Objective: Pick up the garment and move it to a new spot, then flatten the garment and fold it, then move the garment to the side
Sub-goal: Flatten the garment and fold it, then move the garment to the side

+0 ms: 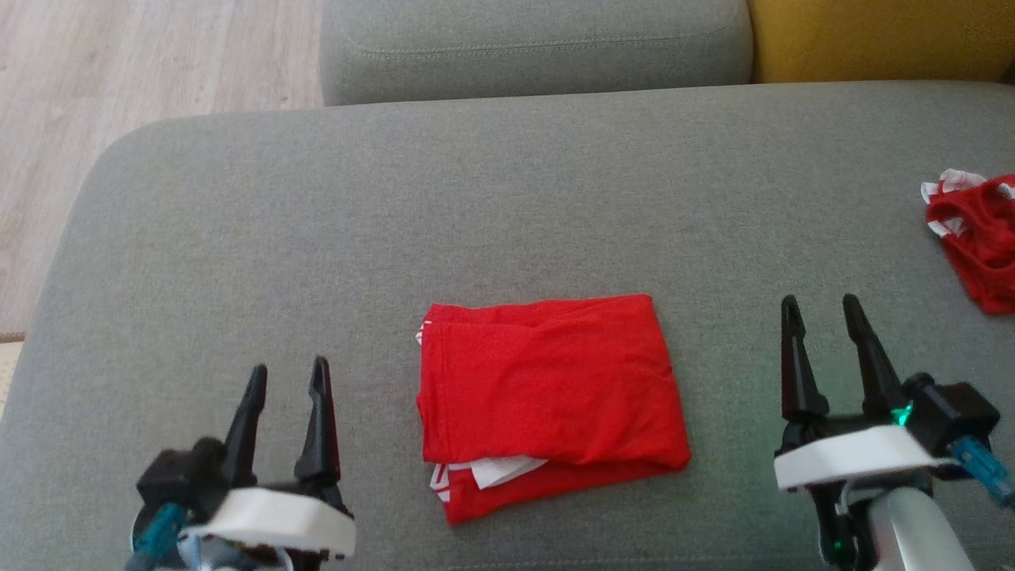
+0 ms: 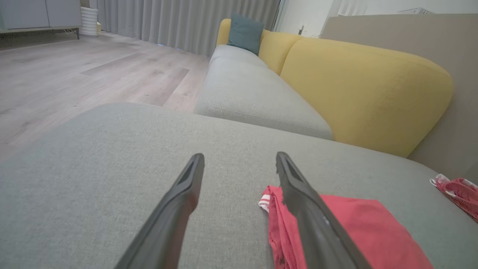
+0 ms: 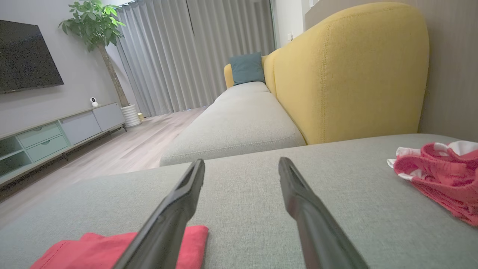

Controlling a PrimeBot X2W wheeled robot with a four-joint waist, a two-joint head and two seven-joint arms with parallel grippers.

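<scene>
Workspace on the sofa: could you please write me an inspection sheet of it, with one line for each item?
Surface: grey sofa cushion, flat.
Job's things: folded red garment, lying mid-cushion between the grippers, white trim showing at its near edge.
Clutter: crumpled red-and-white garment at the cushion's right edge.
Grippers: left gripper open, holding nothing; right gripper open, holding nothing; neither touches the folded garment.
Cables: nothing seen.
Surroundings: wooden floor, yellow backrest, grey curtains, television, potted plant.
</scene>
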